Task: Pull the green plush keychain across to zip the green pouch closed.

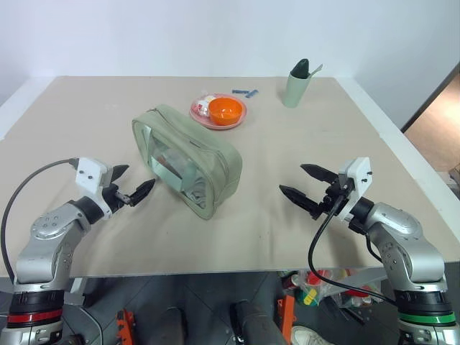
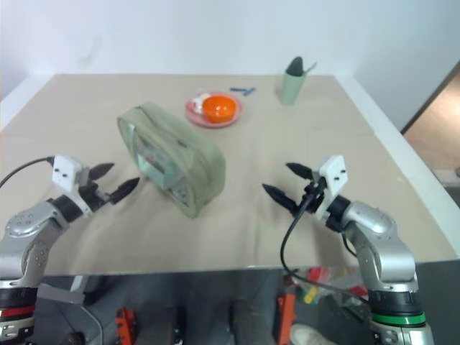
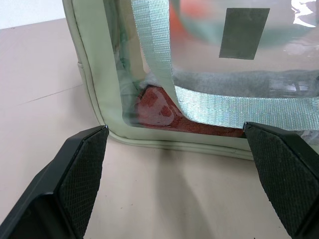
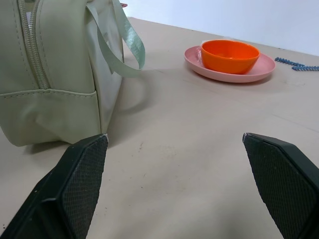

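The green pouch was seen lying on the tan table, set at a slant, with one clear window side turned toward the left gripper and its top zipper running along the upper face. The left gripper was held just beside that window side, apart from it, with its two black fingers spread wide and nothing between them. In the left wrist view a webbing strap was seen crossing the clear window. The right gripper was held well apart from the pouch on its other side, its fingers likewise spread wide and empty. The green plush keychain could not be made out in any view. Beyond the pouch an orange bowl was seen resting on a pink plate, and a pale green cup stood near the far right corner.
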Tool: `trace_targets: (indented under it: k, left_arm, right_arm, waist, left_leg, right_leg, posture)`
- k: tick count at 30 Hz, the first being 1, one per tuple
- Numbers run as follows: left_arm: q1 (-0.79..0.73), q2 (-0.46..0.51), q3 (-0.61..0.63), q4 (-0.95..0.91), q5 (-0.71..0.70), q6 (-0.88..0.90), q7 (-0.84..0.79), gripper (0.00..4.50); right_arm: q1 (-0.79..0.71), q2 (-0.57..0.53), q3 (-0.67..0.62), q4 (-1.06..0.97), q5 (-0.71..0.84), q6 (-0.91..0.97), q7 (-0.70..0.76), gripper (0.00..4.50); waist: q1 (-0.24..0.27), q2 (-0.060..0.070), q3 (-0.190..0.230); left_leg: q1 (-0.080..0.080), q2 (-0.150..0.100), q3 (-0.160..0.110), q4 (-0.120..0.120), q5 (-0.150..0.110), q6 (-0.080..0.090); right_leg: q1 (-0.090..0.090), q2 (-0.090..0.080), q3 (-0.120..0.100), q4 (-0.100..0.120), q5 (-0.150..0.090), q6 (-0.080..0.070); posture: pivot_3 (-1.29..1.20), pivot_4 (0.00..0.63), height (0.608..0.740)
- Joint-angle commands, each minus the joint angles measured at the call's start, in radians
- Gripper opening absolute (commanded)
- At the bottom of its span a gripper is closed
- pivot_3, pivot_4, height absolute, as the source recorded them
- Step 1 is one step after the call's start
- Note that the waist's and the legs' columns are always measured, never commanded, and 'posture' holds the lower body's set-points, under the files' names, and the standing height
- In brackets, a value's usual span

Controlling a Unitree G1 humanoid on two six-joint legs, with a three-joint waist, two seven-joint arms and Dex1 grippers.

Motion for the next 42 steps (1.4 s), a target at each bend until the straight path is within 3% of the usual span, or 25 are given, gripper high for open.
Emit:
trace_targets:
  k: [1, 15, 21, 28, 40, 42]
  left_arm:
    - [-0.01, 0.013, 0.024, -0.026, -0.01, -0.013, -0.003, 4.48]
    - [-0.008, 0.023, 0.026, -0.08, -0.074, -0.003, -0.066, 4.48]
    - [0.032, 0.17, 0.055, -0.24, -0.29, 0.152, -0.262, 4.48]
    - [0.051, 0.274, 0.013, -0.381, -0.384, 0.24, -0.352, 4.48]
    - [0.023, 0.255, -0.05, -0.432, -0.364, 0.237, -0.298, 4.48]
    - [0.019, 0.252, -0.051, -0.431, -0.362, 0.236, -0.29, 4.5]
  right_arm:
    - [-0.027, -0.011, -0.014, 0.0, 0.008, -0.012, 0.013, 4.49]
    - [-0.084, -0.017, 0.002, 0.012, 0.017, 0.026, 0.053, 4.49]
    - [-0.206, -0.047, 0.046, -0.09, 0.147, 0.198, 0.127, 4.49]
    - [-0.396, 0.051, 0.148, -0.022, 0.114, 0.218, 0.083, 4.49]
    - [-0.536, 0.229, 0.255, 0.243, -0.027, 0.111, 0.086, 4.49]
    - [-0.543, 0.239, 0.253, 0.262, -0.034, 0.11, 0.092, 3.71]
  waist:
    - [0.0, 0.0, 0.0]
    - [0.0, 0.0, 0.0]
    - [-0.007, 0.0, 0.0]
    - [-0.008, 0.0, 0.001]
    - [-0.006, 0.0, 0.001]
    - [-0.005, 0.0, 0.001]
  left_leg:
    - [0.0, 0.0, 0.0, 0.0, 0.0, 0.0]
    - [0.0, 0.0, 0.0, 0.0, 0.0, 0.0]
    - [0.0, 0.001, 0.0, 0.0, 0.0, 0.0]
    - [0.0, 0.002, -0.001, -0.001, 0.0, 0.0]
    - [-0.002, 0.002, -0.001, -0.001, 0.0, 0.0]
    - [-0.002, 0.002, -0.001, -0.001, 0.0, 0.0]
  right_leg:
    - [0.0, 0.0, 0.0, 0.0, 0.0, 0.0]
    - [0.0, 0.0, 0.0, 0.0, 0.0, 0.0]
    - [-0.001, 0.001, 0.0, 0.0, 0.0, 0.0]
    - [-0.001, 0.001, -0.002, 0.001, -0.001, -0.002]
    - [-0.002, 0.001, -0.003, 0.0, -0.002, -0.002]
    - [-0.002, 0.001, -0.003, 0.0, -0.002, -0.002]
  posture:
    - [0.0, 0.15, 0.74]
    - [0.0, 0.15, 0.74]
    - [0.0, 0.15, 0.74]
    - [0.0, 0.15, 0.74]
    - [0.0, 0.15, 0.74]
    - [0.0, 0.15, 0.74]
